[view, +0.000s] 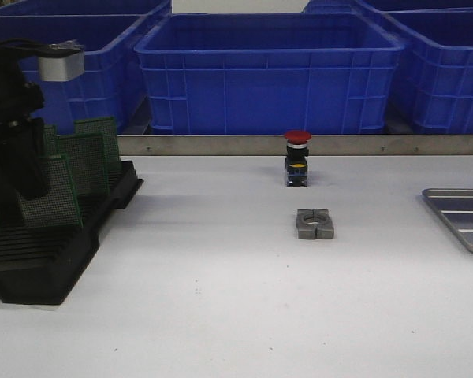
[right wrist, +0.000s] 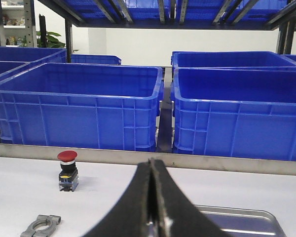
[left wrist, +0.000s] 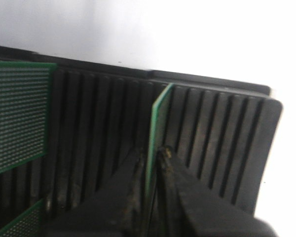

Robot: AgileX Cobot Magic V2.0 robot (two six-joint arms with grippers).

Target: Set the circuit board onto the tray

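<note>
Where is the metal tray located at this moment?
In the front view the tray lies at the table's far right edge, partly cut off, to the right of the grey clamp block and the red push button.

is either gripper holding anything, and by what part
The left gripper pinches a green circuit board by its edge, still in the black rack. The right gripper is shut, empty.

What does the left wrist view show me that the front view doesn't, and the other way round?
Only the left wrist view shows the left gripper closed on the edge of a circuit board standing in the black rack. Only the front view shows the tray at the far right, the red push button, the metal clamp and the blue bins. Both show the rack, other green boards and the white table.
</note>
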